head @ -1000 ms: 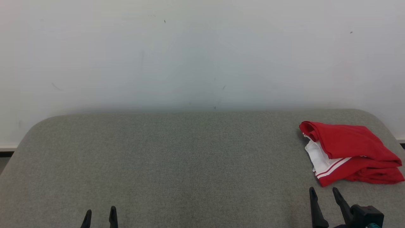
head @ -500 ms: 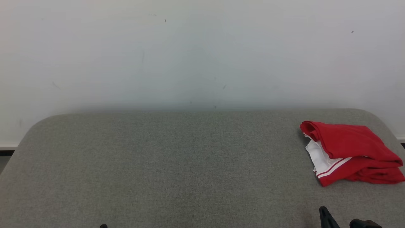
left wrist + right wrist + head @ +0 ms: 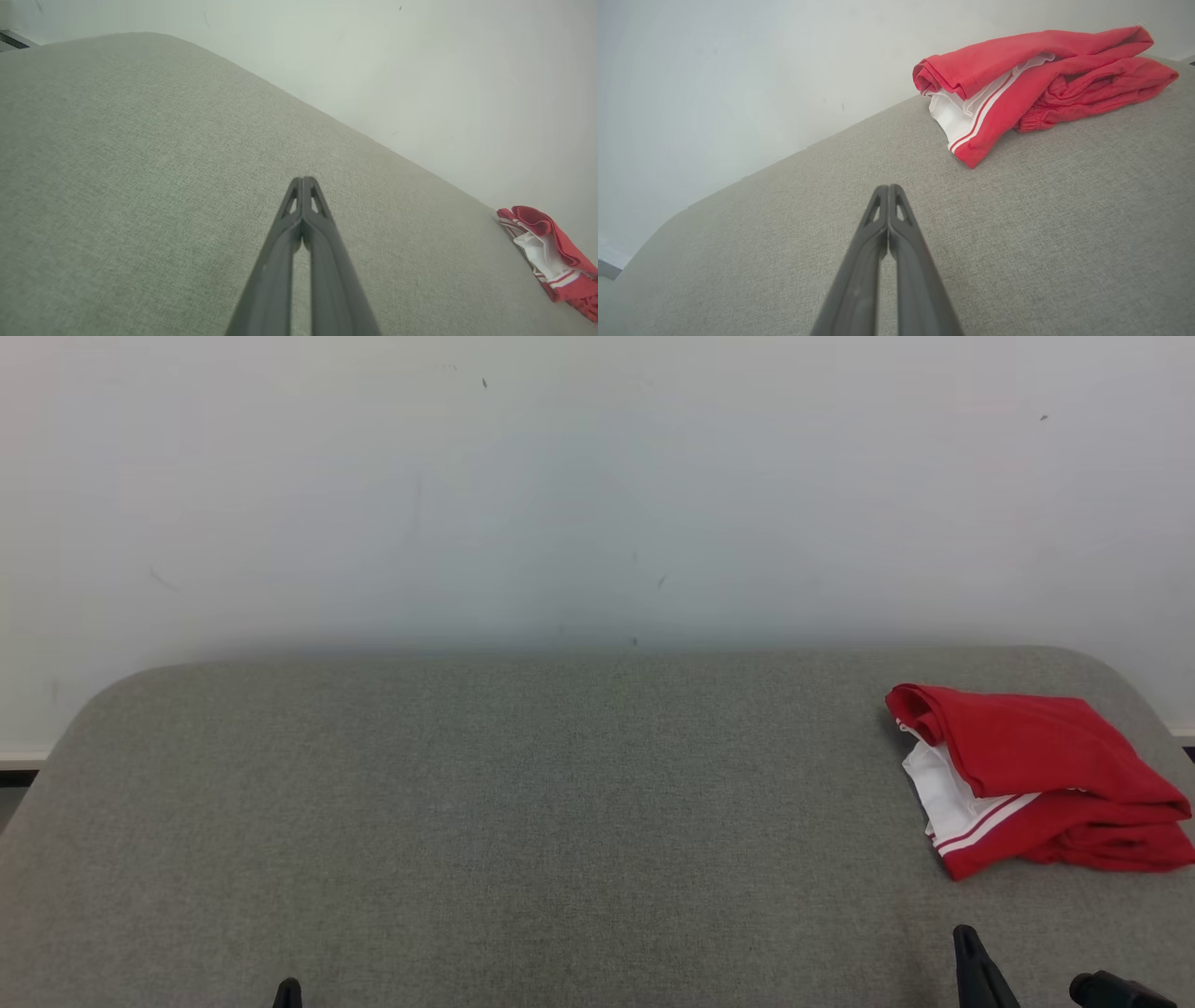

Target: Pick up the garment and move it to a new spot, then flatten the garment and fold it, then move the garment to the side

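Garment [image 3: 1036, 775] on the desk's [image 3: 560, 821] far right, grippers at the near edge.
The garment lies on the desk by its right end, close to the back edge, with the wall [image 3: 597, 495] right behind it. The right gripper [image 3: 888, 186] is over the desk before the garment, apart from it; the left gripper [image 3: 303, 179] is well apart, over the near left.
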You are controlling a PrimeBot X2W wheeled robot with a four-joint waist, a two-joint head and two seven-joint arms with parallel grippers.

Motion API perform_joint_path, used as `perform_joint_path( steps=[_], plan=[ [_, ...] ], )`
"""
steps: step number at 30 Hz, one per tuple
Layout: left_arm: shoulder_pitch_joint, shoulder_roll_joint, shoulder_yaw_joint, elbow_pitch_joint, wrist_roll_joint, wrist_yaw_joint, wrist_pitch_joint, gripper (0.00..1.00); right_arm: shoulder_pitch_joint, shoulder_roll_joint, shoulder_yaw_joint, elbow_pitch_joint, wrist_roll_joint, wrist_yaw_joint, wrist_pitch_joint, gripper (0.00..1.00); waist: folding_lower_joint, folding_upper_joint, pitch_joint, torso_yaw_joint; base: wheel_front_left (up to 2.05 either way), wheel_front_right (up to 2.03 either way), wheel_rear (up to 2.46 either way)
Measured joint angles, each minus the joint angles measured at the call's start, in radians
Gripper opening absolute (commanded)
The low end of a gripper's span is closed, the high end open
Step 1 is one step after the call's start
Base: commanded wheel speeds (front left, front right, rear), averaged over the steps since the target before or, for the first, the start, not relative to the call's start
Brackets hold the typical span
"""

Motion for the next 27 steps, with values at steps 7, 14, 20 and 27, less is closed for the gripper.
perform_joint_path(
  steps=[7,14,20,27],
  plan=[
    [-0.024,0.0,0.009,0.0,-0.104,0.0,0.034,0.0,-0.009,0.0,0.0,-0.015,0.118,0.0,0.013,0.0,0.0,0.0,0.008,-0.001,0.0,0.0,0.0],
    [-0.046,0.0,0.016,0.0,-0.208,0.0,0.067,0.0,-0.016,0.0,-0.001,-0.027,0.226,0.0,0.025,0.0,0.0,0.0,0.016,-0.002,0.0,0.0,0.0],
    [-0.062,0.0,0.023,0.0,-0.285,0.0,0.093,0.0,-0.024,0.0,-0.001,-0.036,0.313,0.0,0.034,0.0,0.0,0.0,0.023,-0.003,0.0,0.0,0.0],
    [-0.08,0.0,0.029,0.0,-0.374,0.0,0.12,0.0,-0.031,0.0,-0.003,-0.048,0.407,0.0,0.043,0.0,0.0,0.0,0.031,-0.004,0.0,0.0,0.0]
  ],
)
